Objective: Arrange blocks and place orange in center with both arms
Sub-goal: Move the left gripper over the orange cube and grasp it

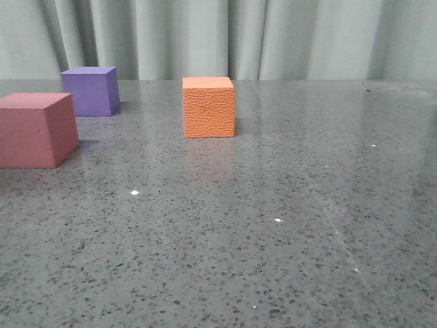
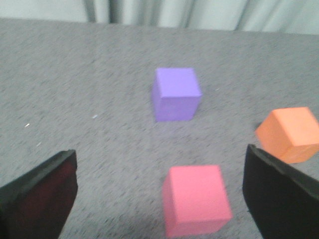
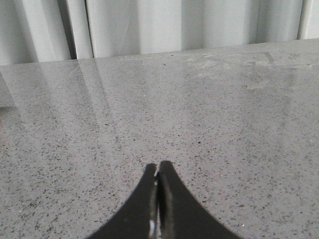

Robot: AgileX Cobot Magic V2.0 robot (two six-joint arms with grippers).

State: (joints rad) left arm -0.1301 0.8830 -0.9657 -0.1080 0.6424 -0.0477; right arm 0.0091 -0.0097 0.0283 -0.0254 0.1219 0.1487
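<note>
The orange cube (image 1: 208, 107) with a pebbled face stands on the grey table, left of the middle. The purple cube (image 1: 91, 90) stands further back to its left. The pink-red cube (image 1: 35, 130) is nearest, at the left edge. In the left wrist view my left gripper (image 2: 160, 185) is wide open above the table, with the pink-red cube (image 2: 196, 199) between its black fingers (image 2: 40, 191). The purple cube (image 2: 176, 93) lies beyond it, and the orange cube (image 2: 291, 134) lies off to the side. My right gripper (image 3: 158, 169) is shut and empty over bare table. Neither gripper shows in the front view.
The speckled grey tabletop (image 1: 273, 219) runs back to a pale curtain (image 1: 218, 37). A few small white specks (image 1: 134, 193) lie on the surface.
</note>
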